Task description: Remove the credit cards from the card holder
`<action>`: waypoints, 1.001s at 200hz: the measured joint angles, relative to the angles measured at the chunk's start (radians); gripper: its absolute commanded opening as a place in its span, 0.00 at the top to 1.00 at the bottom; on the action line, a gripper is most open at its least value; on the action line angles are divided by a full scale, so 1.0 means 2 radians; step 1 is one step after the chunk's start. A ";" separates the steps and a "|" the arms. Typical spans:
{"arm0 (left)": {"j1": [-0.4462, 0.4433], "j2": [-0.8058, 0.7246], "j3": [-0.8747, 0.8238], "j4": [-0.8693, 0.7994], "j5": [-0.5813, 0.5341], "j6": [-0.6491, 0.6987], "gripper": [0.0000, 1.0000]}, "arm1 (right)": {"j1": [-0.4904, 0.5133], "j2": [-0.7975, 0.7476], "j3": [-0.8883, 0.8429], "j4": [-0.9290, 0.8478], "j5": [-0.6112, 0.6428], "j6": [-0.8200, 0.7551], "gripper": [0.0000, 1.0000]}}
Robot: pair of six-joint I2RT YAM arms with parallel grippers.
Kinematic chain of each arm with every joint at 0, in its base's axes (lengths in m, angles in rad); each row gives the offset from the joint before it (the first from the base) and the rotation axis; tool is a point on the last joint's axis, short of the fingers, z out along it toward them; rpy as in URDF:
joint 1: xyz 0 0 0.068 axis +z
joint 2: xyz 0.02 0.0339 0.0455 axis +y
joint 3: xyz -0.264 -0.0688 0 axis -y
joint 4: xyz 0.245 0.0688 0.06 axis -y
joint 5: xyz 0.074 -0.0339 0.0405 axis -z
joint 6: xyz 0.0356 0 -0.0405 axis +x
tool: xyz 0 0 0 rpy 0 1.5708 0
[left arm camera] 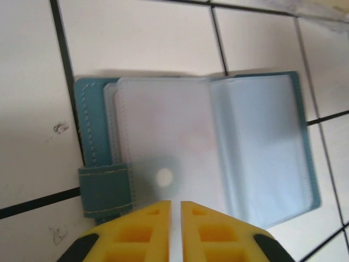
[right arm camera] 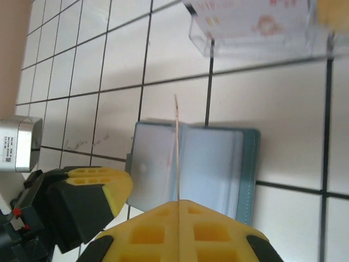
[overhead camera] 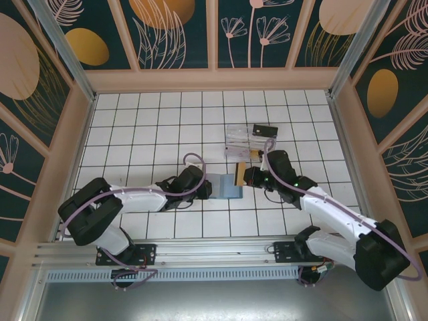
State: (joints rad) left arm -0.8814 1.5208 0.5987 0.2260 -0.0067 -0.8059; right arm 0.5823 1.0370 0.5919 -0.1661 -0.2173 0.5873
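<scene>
The right gripper (right arm camera: pixel 179 203) is pressed together on one end of a thin credit card (right arm camera: pixel 176 147). In the right wrist view the card shows edge-on, as a fine line crossing the card holder (right arm camera: pixel 210 164). With so little of the card in the pinch, a quick swing could probably make it pivot or slip out. It would then fall back onto the sleeves instead of reaching the clear plastic box (overhead camera: pixel 244 139) in the upper middle of the top view. Whether the card is fully free of its sleeve cannot be told; if it is not, pulling may drag the holder along.

The left gripper (left arm camera: pixel 175 204) sits at the holder's lower edge, its fingers nearly together with only a slit between them. Whether it nips the sleeve cannot be told. If it shifts, the light holder could slide on the tiled counter (overhead camera: pixel 147 127) or fold shut.

The holder lies open and flat at the centre of the top view, between the two grippers. It is slate-blue with pale stitching and has a strap tab at the lower left in the left wrist view. Its clear sleeves are cloudy, and a faint pinkish tint in the left one is perhaps another card.
</scene>
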 measured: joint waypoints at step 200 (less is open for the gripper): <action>0.002 -0.375 -0.163 0.044 -0.081 0.063 0.01 | 0.033 0.079 0.065 -0.079 0.289 -0.765 1.00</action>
State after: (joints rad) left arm -0.8768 0.7700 0.2737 0.3138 -0.1680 -0.6800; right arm 0.6491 1.1942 0.7212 -0.3248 0.3611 -0.9432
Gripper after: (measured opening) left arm 0.986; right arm 0.066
